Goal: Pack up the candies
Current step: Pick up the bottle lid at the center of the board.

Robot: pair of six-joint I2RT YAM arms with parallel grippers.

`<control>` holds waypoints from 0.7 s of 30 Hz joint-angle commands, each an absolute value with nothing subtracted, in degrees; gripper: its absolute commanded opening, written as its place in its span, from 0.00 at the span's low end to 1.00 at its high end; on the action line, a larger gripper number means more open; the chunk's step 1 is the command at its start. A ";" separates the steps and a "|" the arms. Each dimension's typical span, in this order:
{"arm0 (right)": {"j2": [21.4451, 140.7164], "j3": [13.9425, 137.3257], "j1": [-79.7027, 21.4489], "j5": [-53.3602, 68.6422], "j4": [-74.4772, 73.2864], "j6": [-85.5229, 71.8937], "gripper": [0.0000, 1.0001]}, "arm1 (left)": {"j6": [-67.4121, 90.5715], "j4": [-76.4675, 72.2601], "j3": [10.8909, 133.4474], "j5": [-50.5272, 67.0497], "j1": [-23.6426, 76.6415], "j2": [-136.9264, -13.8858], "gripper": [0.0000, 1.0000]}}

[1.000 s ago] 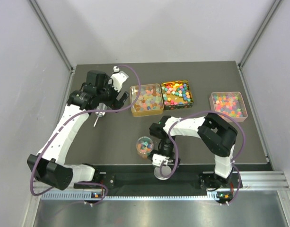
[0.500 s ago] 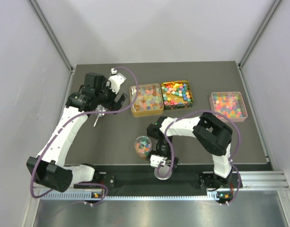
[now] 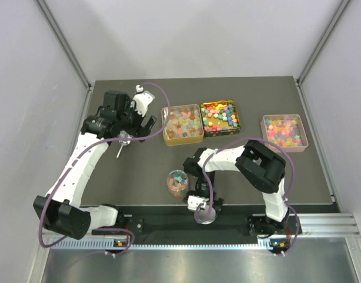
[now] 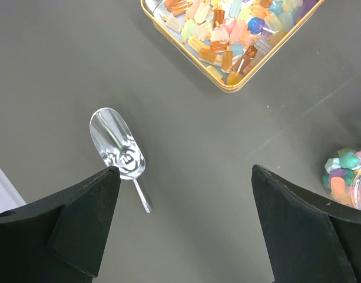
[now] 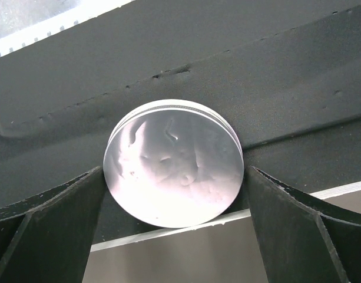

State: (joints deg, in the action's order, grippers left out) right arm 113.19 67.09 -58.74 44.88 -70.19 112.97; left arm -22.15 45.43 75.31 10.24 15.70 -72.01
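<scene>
Candies: tiny moulded pieces in mixed colours, some pale and translucent, others bright pink, orange, yellow, green and blue. They are judged light and hard with a smooth, bare surface, and too small and loose to pinch singly, so the sensible hold is not on them but on the thin handle of the scoop, which can carry them in bulk. They lie in four places: heaped in a gold-rimmed square tin (the paler sorts), in a second gold tin touching its right side (the brighter sorts), in a pink tray well apart at the right, and in a small clear round jar standing open near the front edge of the table. The jar looks rigid and smooth-walled, probably easy to tip, and already holds a good heap. The scoop is polished metal with a rounded bowl and a stamped mark, and lies flat and untouched on the matte dark grey table, left of the pale tin. The left gripper hovers above the scoop with its black fingers spread wide and nothing between them. The right gripper is open around the rim of the lid, a round silver disc with a mirror-like, slightly dimpled face and a ridged edge; it is judged stiff, light and slippery, best held across its diameter. The lid lies over the black rail, just right of the jar
</scene>
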 commanded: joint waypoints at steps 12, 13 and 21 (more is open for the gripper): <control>106.62 65.84 -58.54 42.46 -69.43 148.63 0.84 | -20.65 43.33 76.64 13.09 14.59 -70.22 0.97; 104.09 65.66 -58.36 40.19 -69.69 147.75 0.83 | -20.92 43.16 76.81 13.27 14.59 -70.22 0.97; 91.76 69.68 -53.45 28.84 -78.83 137.30 0.79 | -21.45 37.71 78.48 15.20 14.59 -70.49 0.98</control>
